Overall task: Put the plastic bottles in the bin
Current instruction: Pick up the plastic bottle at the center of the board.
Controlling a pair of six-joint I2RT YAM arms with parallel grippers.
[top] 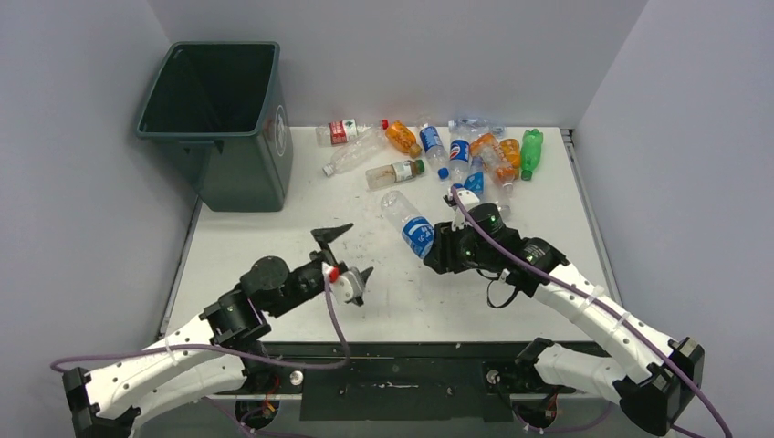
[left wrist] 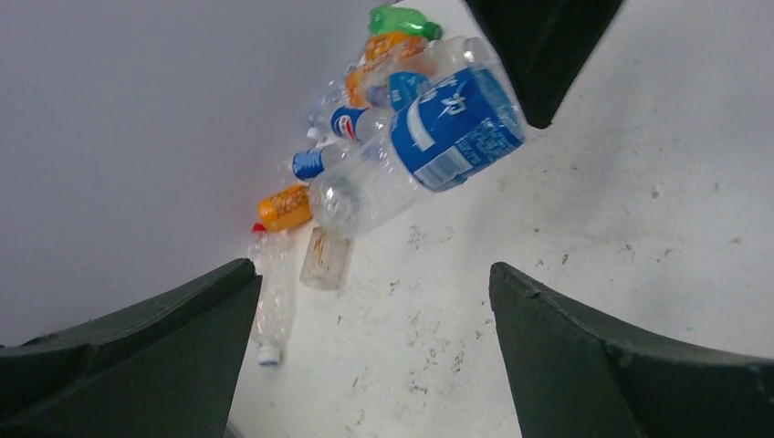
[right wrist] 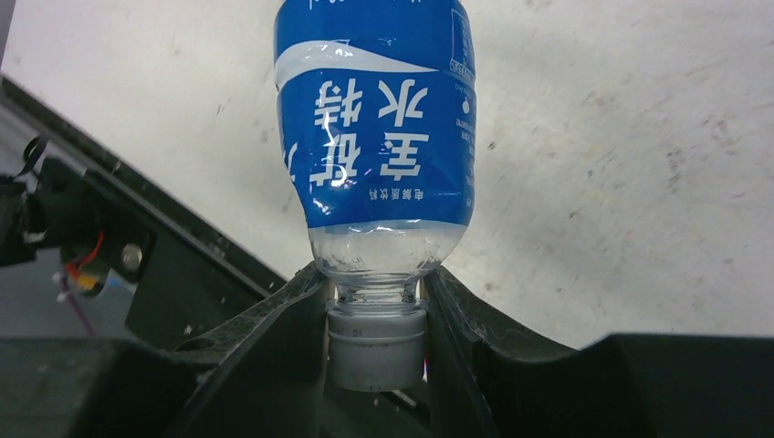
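A clear bottle with a blue label [top: 411, 228] [right wrist: 379, 137] is held up over mid-table, and my right gripper [top: 443, 248] [right wrist: 376, 292] is shut on its neck, just above the white cap [right wrist: 376, 351]. Left of it, my left gripper [top: 351, 251] [left wrist: 372, 269] stands open over bare tabletop with nothing between its fingers; the same bottle [left wrist: 438, 137] is ahead of it. Several more plastic bottles [top: 456, 151] lie along the back, among them an orange one [top: 402, 137] and a green one [top: 531, 151]. The dark green bin [top: 242, 178] stands at the back left, its opening facing up.
Grey walls close in the table on the left, back and right. A clear bottle with a white cap [left wrist: 271, 301] lies near my left finger. A black rail [top: 392, 365] and purple cables run along the near edge by the arm bases.
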